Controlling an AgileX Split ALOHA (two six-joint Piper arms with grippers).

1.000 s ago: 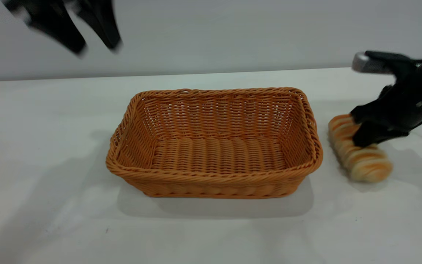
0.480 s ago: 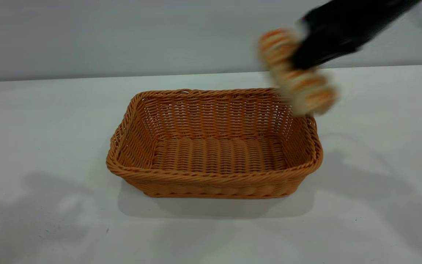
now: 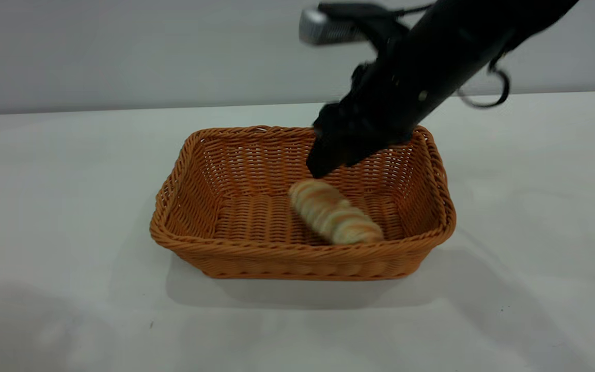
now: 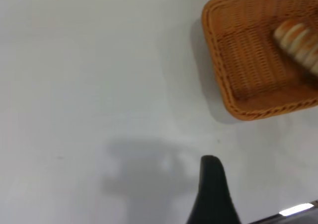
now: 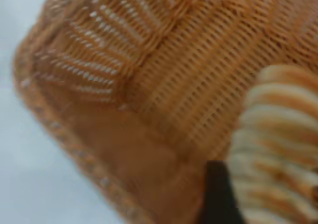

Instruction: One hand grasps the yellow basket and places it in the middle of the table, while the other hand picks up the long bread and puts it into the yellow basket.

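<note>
The yellow basket [image 3: 225, 155] stands in the middle of the table [image 3: 60, 170]. The long bread [image 3: 334, 213] lies on the basket floor, right of centre, slanting toward the front right corner. My right gripper [image 3: 324, 161] hangs inside the basket just above the bread's far end, open and apart from it. In the right wrist view one black finger [image 5: 217, 194] shows beside the bread [image 5: 278, 144] against the basket wall [image 5: 164, 70]. My left gripper is out of the exterior view; its finger [image 4: 211, 184] shows over bare table, well away from the basket [image 4: 238, 65].
The white table runs wide on all sides of the basket. A grey wall [image 3: 173, 51] stands behind the table's far edge. A few tiny dark specks [image 3: 151, 324] lie near the front.
My right gripper lifted the bread from the table right of the basket, swung it over the rim and let it go. The bread now lies in the basket. The left gripper left the exterior view.
</note>
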